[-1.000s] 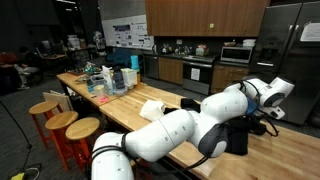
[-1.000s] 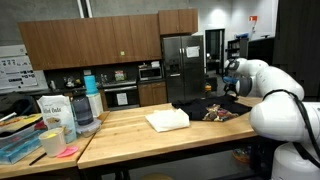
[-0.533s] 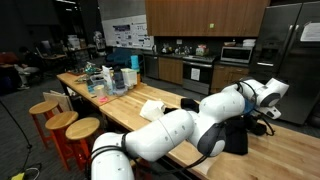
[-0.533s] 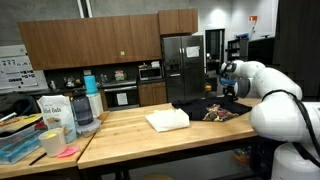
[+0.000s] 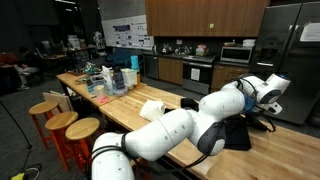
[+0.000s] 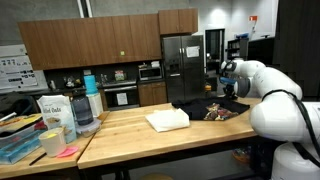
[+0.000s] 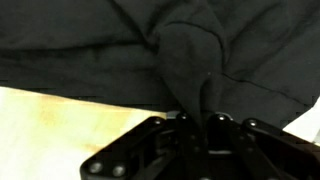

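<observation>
A black cloth point(image 7: 110, 45) lies spread on the wooden counter point(image 7: 60, 115). In the wrist view a raised fold of it point(image 7: 192, 60) runs down between my fingers. My gripper point(image 7: 203, 122) is shut on that fold. In both exterior views the gripper point(image 5: 263, 117) point(image 6: 228, 92) is low over the far end of the black cloth point(image 5: 236, 136) point(image 6: 192, 106). A small patterned patch point(image 6: 214, 113) shows on the cloth beside the gripper. The fingertips themselves are on either side of the fold.
A folded white cloth point(image 6: 167, 120) point(image 5: 152, 108) lies on the counter point(image 6: 130, 148) near the black one. Jars, bottles and a tray point(image 6: 60, 115) crowd the counter's other end. Stools point(image 5: 62, 122) stand along one side. Cabinets, ovens and a fridge point(image 6: 181, 66) line the back wall.
The jaws have come together on a fold of the black cloth. The wrist has shifted slightly over the cloth; nothing else moved.
</observation>
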`<state>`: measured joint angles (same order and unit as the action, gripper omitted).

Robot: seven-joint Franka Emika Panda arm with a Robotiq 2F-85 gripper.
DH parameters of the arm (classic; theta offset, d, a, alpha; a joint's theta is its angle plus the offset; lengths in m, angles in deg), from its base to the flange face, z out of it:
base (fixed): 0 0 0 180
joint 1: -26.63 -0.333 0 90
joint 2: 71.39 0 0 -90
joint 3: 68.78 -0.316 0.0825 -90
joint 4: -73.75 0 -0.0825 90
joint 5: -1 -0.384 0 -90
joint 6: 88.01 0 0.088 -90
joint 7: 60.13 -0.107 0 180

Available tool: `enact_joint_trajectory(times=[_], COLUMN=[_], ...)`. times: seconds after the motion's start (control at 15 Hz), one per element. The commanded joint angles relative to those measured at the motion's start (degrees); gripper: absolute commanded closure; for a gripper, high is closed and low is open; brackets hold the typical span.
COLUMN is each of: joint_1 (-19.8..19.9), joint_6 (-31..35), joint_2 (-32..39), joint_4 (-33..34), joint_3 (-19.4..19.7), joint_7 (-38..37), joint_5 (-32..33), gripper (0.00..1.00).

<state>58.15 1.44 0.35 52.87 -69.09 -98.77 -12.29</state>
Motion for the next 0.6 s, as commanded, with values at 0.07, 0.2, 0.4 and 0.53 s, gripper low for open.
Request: enact_joint_trajectory(times=[0.07, 0.2, 0.4, 0.53], joint_1=[-0.8, -2.0, -4.5, -6.3], joint_6=[2.8, 3.4, 1.7, -0.2], joint_2=[-3.7, -5.1, -7.8, -9.3], joint_4=[0.5, 0.6, 0.0, -0.4], joint_3=[-1.7, -1.7, -1.9, -2.1], joint_7=[8.5, 13.0, 19.9, 24.2], joint_5=[-0.4, 0.1, 0.8, 1.1], gripper=[0.97, 0.97, 0.97, 0.97])
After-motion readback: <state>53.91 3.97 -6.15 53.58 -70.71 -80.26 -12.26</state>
